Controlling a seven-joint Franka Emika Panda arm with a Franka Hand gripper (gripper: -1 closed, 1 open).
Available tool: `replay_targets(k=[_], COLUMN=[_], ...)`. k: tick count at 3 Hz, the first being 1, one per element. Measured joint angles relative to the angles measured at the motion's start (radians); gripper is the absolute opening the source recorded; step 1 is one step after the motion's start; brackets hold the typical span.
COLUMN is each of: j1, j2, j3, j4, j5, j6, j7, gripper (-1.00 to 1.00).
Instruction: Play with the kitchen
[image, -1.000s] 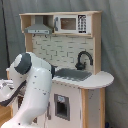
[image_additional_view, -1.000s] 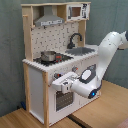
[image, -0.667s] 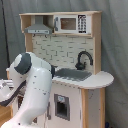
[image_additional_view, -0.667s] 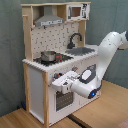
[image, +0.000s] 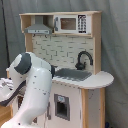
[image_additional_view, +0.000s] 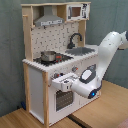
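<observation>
— Tool (image_additional_view: 61, 80) question: where is it in relation to the kitchen (image_additional_view: 50, 30)? In the first exterior view the arm (image: 31, 85) covers the whole lower left of the toy, so I get nothing there.

— Go by the second exterior view. The tool is pressed right up to the front face, just under the counter edge and at the left stove knob, above the oven door (image_additional_view: 63, 100). It looks like it's touching or a hair off, honestly can't say which. How far open it is, and whether it has hold of anything, I can't tell either. It's just a pale lump against white panel.

— So which way does the next move go?

— My guess is the oven door. The kitchen lies straight ahead of the tool, and the arm reaches in from the second exterior view's right, roughly level. The top edge of the door runs sideways across the front, so if that's the target, the pull has to come back out toward the arm's base, away from the panel. Everything up top is well above the tool: the hob (image_additional_view: 60, 59) with its little pot (image_additional_view: 48, 55), the sink (image_additional_view: 82, 50) and the faucet (image_additional_view: 75, 39).

— Anything different from a second ago?

— Barely. Arm and tool sit at about the same spot on the front, the oven door looks just as shut, and the pot hasn't budged.
</observation>
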Motion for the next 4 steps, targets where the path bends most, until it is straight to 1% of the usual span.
replay_targets(k=[1,2,3,4], j1=[0.0,0.001,0.001,0.001], j2=[0.0,0.0,0.0,0.0], j3=[0.001,0.074,0.114,0.17], j4=[0.0,-0.017,-0.046,-0.075], j5=[0.0,0.063,0.108,0.129], j6=[0.002,-0.04,-0.117,-0.202], j7=[0.103,0.108,0.08,0.053], gripper=[1.0,1.0,1.0,1.0])
